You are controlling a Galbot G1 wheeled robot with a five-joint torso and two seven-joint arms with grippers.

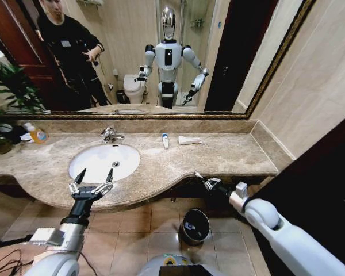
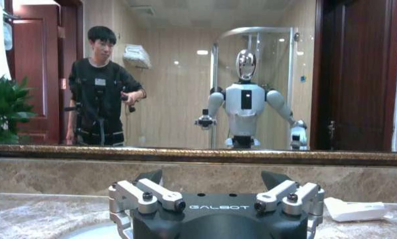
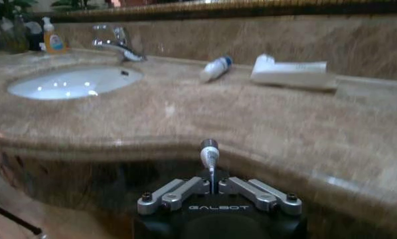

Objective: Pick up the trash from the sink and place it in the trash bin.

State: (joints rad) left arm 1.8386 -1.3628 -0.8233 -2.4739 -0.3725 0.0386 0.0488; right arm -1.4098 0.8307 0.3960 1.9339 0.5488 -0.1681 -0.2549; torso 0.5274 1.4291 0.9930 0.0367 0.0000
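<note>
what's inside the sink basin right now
The basin shows bare white porcelain and a drain; no trash. The open left gripper covers part of its near rim.

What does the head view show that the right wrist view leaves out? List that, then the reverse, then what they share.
Head view adds: the trash bin on the floor below the counter, the left gripper open at the sink's front edge, and the mirror. Right wrist view adds: a close look at the right gripper shut on a small white tube, below the counter edge. Shared: the sink, faucet, soap bottle, blue-capped tube and flat white tube near the back wall.
</note>
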